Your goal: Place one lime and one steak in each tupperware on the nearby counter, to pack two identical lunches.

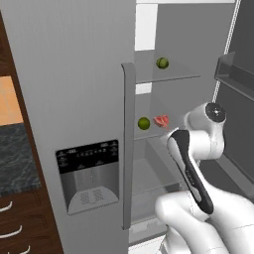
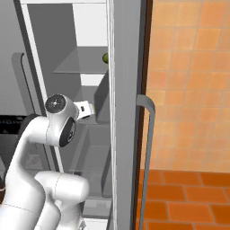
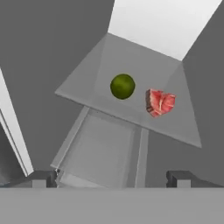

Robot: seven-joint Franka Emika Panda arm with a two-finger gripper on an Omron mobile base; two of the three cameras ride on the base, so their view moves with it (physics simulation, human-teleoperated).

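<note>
Inside the open fridge, a green lime (image 1: 144, 123) and a red steak (image 1: 161, 121) lie side by side on the middle glass shelf. A second lime (image 1: 162, 63) rests on the shelf above, and it peeks out past the door edge as lime (image 2: 105, 58). The hand view looks down at the lime (image 3: 122, 86) and steak (image 3: 160, 102) from some distance. My gripper (image 3: 111, 179) is open wide with nothing between its fingers, and it hangs in front of the middle shelf as gripper (image 2: 86, 110). The tupperware is out of view. A corner of the counter (image 1: 17, 158) shows at the left.
The fridge's left door (image 1: 74, 99), with its dispenser panel (image 1: 89, 173), is closed. The right door (image 2: 128, 112) stands open beside my arm, its handle (image 2: 146, 134) facing out and a door bin (image 1: 233, 72) near my wrist. A drawer (image 3: 100, 148) sits below the shelf.
</note>
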